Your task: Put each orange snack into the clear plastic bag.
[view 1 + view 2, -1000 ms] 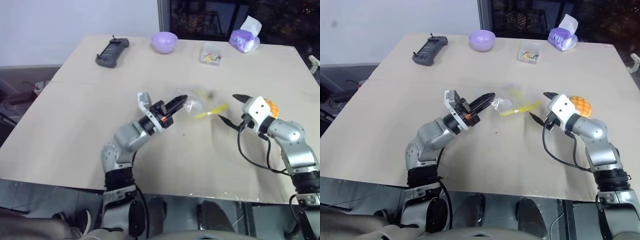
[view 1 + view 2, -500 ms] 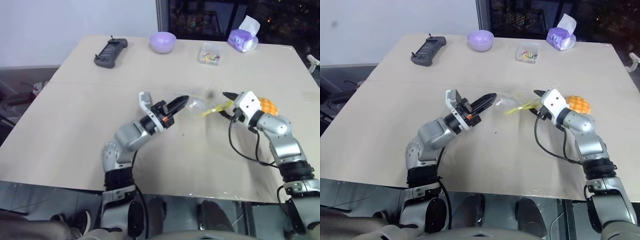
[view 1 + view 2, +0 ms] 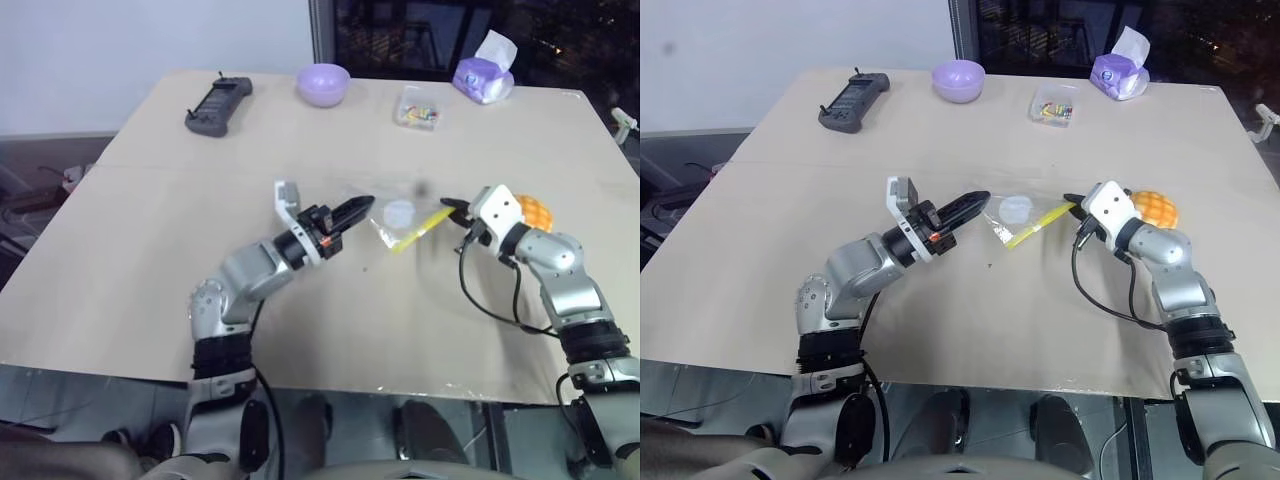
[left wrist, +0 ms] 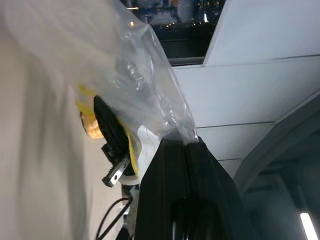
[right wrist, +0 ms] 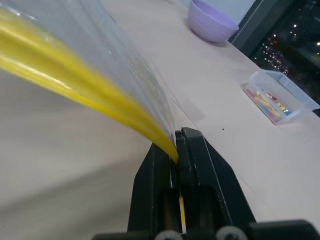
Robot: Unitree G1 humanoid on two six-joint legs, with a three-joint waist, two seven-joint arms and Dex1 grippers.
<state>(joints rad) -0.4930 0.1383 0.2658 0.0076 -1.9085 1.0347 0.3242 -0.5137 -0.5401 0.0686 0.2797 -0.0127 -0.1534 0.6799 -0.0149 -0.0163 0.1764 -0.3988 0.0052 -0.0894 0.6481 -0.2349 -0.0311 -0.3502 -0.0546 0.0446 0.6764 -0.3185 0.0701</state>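
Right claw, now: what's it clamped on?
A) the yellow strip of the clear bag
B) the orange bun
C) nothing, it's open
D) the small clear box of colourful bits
A: in the right wrist view the right claw is shut with the yellow strip of the clear plastic bag pinched in it; the orange bun lies on the table behind that wrist.

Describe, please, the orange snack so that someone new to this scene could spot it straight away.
Start at the wide pale table and find the clear plastic bag stretched between the two hands near its middle. Just behind the right hand, on the tabletop, sits the orange snack. It is a round, domed, orange-yellow bun with a crosshatch grid on top, the only orange thing there.
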